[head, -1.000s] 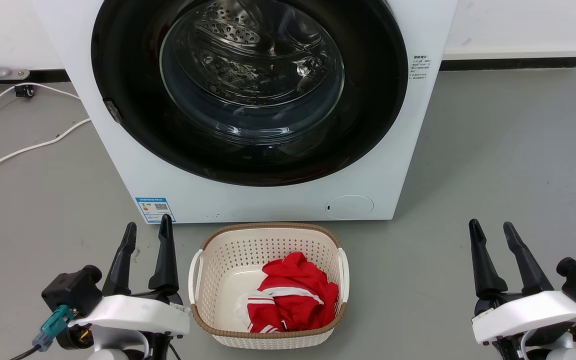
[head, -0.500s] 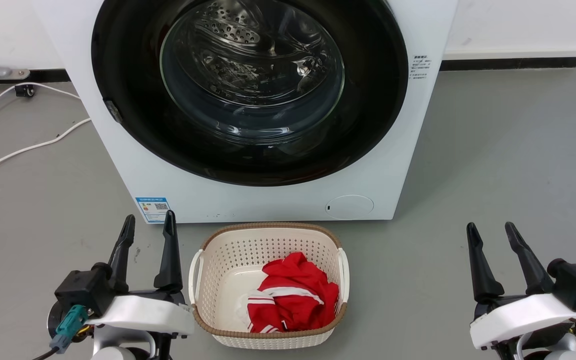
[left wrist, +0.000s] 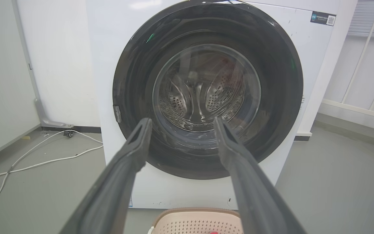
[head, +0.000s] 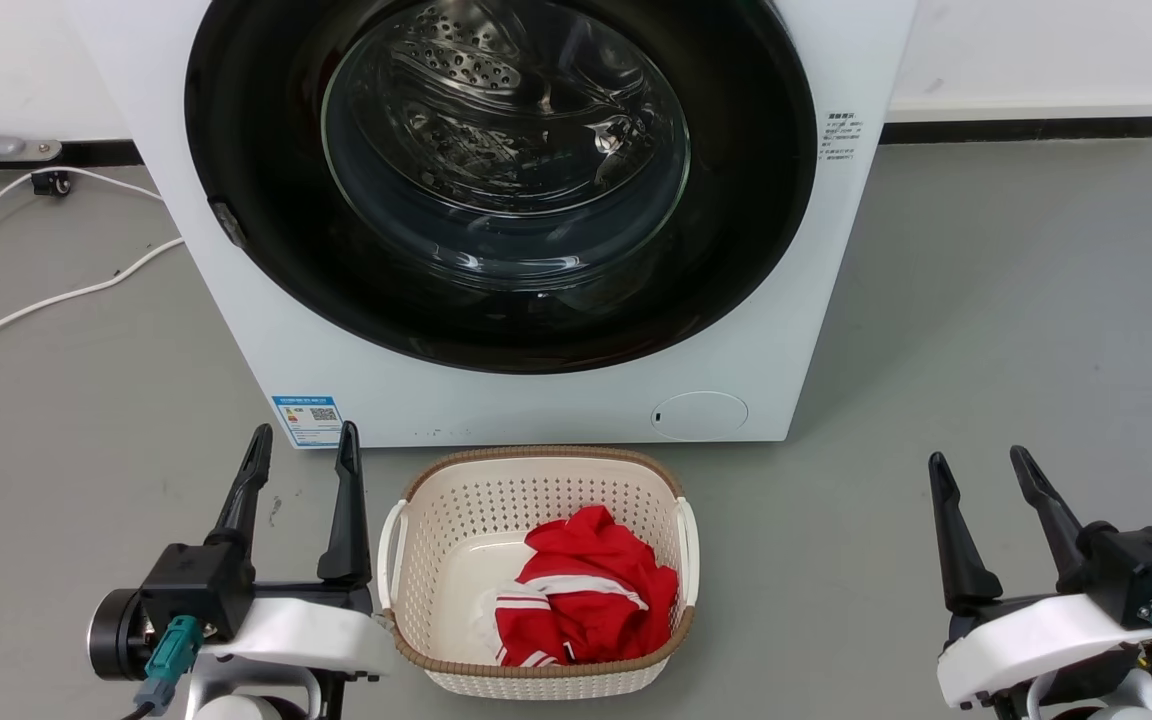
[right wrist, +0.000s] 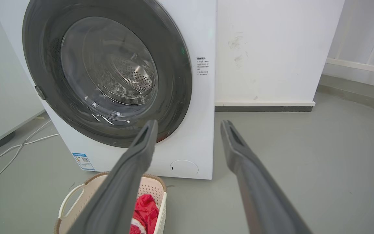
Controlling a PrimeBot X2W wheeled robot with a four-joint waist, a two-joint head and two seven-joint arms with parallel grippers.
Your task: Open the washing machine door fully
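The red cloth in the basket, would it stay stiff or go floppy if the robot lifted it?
Probably floppy: the red cloth lies crumpled in soft folds, so it would likely droop. It looks like thin fabric, so probably light for its size. It shouldn't roll or break, though it might catch on the holes of the basket.

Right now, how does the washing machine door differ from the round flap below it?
The washing machine door is glossy black with a clear glass centre; the flap is plain white. The door nearly spans the washing machine; the flap is small. The door sits central; the flap sits low, toward the right. Both are round and look shut.
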